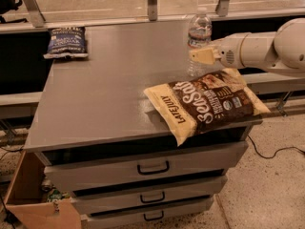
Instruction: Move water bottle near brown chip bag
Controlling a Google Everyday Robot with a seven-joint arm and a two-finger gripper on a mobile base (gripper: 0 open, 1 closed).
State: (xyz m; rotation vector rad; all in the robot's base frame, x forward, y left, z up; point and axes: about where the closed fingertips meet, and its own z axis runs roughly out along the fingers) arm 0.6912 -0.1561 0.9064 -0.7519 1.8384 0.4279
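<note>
The clear water bottle with a white cap stands upright over the right part of the grey cabinet top. My gripper reaches in from the right and is shut on the bottle's lower body. The brown chip bag with white "Sea Salt" lettering lies flat at the front right corner, its end hanging over the edge. The bottle is just behind the bag's far edge, close to it.
A dark blue chip bag lies at the back left corner. Metal rails run behind the cabinet. Drawers are below the top. An open cardboard box sits on the floor at the left.
</note>
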